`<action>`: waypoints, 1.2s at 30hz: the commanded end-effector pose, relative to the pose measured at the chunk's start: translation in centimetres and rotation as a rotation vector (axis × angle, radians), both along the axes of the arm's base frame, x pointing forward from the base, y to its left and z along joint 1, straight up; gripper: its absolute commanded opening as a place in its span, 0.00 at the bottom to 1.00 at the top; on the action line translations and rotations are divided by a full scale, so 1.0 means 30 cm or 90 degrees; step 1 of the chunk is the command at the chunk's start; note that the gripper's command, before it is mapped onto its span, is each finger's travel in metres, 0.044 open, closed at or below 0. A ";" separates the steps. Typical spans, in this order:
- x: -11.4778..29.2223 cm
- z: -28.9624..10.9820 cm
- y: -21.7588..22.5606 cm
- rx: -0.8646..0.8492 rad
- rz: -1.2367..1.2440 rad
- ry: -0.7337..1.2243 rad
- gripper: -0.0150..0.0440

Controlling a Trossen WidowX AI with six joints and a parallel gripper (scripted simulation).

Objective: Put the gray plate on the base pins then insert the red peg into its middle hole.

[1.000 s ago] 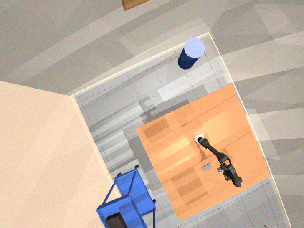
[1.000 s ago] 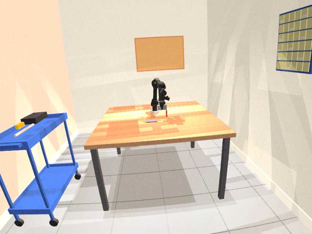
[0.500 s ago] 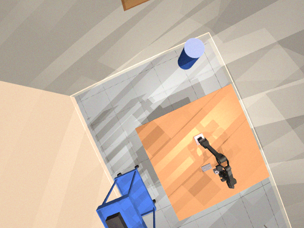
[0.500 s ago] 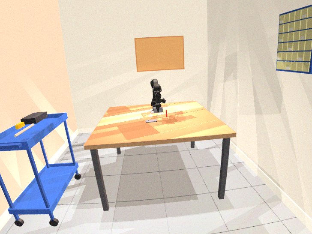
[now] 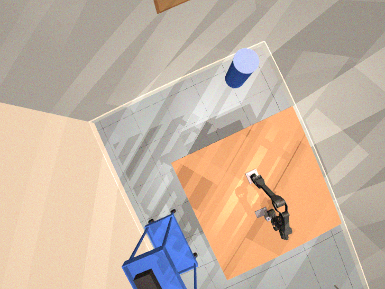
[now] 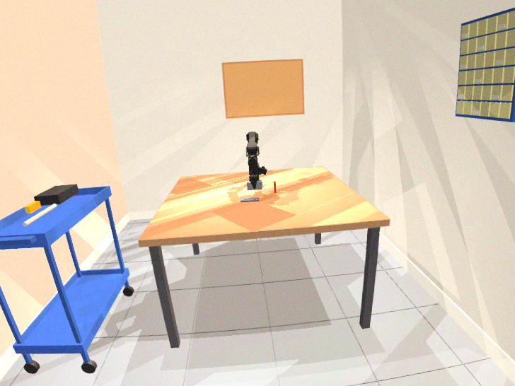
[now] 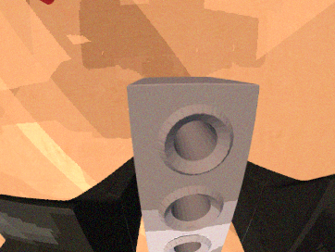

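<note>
Above the wooden surface (image 5: 214, 217) (image 6: 299, 224), my claw (image 5: 270, 215) (image 6: 254, 186) (image 7: 178, 155) is clenched on the gray plate (image 5: 267, 218) (image 6: 259, 186) (image 7: 148, 120), with one black finger against each side of it. From my wrist I see three round holes in a line along the plate's face, each with a sloping rim; the lowest is cut off by the edge of my view. The base (image 5: 258, 213) (image 6: 249, 199) rests on the surface, and the plate is raised near it, apart from its pins and not seated. The red peg (image 6: 274, 187) (image 7: 47, 1) stands upright on the surface, outside my grasp and apart from both base and plate; my wrist view catches only a sliver of it at the top left. From above I cannot make it out. A blue cart (image 5: 180, 245) (image 6: 85, 226) stands beside the table, carrying a black box (image 5: 147, 279) (image 6: 56, 194), a small yellow block (image 6: 32, 206) and a pale rod (image 6: 39, 214) on its upper shelf. A corkboard (image 6: 264, 88) hangs on the wall behind my arm.
</note>
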State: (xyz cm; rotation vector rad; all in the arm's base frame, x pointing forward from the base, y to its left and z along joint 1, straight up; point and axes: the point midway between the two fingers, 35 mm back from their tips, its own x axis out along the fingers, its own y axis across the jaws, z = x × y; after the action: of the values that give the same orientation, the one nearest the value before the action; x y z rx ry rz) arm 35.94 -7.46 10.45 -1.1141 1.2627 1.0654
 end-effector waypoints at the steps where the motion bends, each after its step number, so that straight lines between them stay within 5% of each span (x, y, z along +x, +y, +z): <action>1: -0.014 -0.027 -0.043 0.002 0.002 0.000 0.25; 36: -0.042 -0.075 -0.118 0.000 0.002 0.001 0.25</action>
State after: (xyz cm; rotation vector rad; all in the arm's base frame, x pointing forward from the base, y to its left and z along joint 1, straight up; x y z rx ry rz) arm 34.61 -11.03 8.26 -1.1129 1.2666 1.0669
